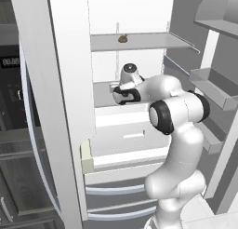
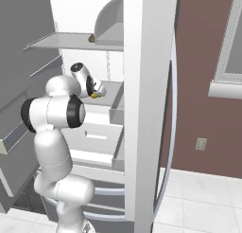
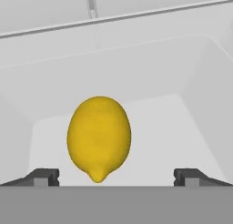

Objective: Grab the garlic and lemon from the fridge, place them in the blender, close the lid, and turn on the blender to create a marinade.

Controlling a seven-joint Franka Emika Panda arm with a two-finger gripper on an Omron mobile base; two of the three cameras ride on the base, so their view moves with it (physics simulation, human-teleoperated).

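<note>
Between our gripper's [image 3: 116, 177] spread tips sits the smooth yellow oval lemon [image 3: 99, 136]. We judge it firm but slippery; clamp across its middle.

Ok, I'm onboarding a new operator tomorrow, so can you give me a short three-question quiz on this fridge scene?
1. True or false: the fingers are closed on the lemon.
2. Which shelf of the fridge holds the garlic? A) the upper shelf B) the shelf the gripper is reaching over C) a door shelf
3. Fill in: in the hand view the lemon sits ___ the two fingers.

Key: 1. False, they stand wide apart, either side of it. 2. A. 3. Between.
</note>
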